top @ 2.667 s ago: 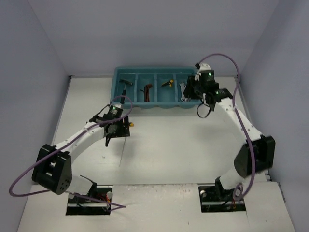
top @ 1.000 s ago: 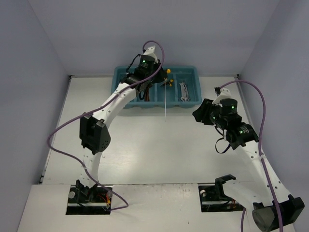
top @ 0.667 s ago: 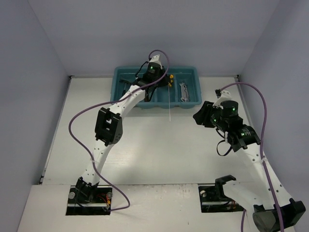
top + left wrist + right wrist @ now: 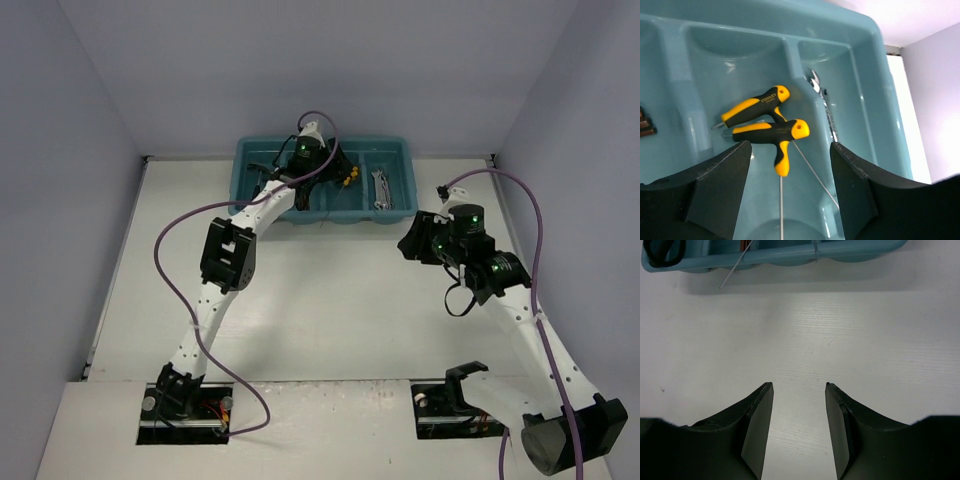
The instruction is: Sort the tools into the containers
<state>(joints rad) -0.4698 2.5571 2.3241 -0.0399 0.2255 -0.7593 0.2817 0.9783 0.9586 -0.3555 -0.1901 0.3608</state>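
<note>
Top view first: my left hand [image 4: 318, 172] hangs over the teal rectangular plastic tray [image 4: 398, 147], above the third compartment from the left. The yellow-and-black T-handle drivers [image 4: 349, 177] lie in that compartment, and the flat silver steel wrenches [image 4: 379, 190] sit in the fourth. My right hand [image 4: 410, 243] hovers over the white worktop [image 4: 330, 300], near the tray's right corner.

Left wrist now: fingers [image 4: 715, 185] apart, nothing between them. Both drivers rest on the glossy moulded floor, their rubbery-looking grips side by side and touching. My worry is the wire-thin steel shafts [image 4: 810, 172], which run back toward me, one angled at the divider. If I pull out low, a finger could hook a shaft and flip a driver out, or over among the wrenches.

Right wrist: matte black fingers [image 4: 757, 430] apart and empty above faintly ribbed worktop. One shaft [image 4: 732, 272] pokes past the tray's rolled rim [image 4: 790, 259]. I reckon a careless swing by this arm could snag it.
</note>
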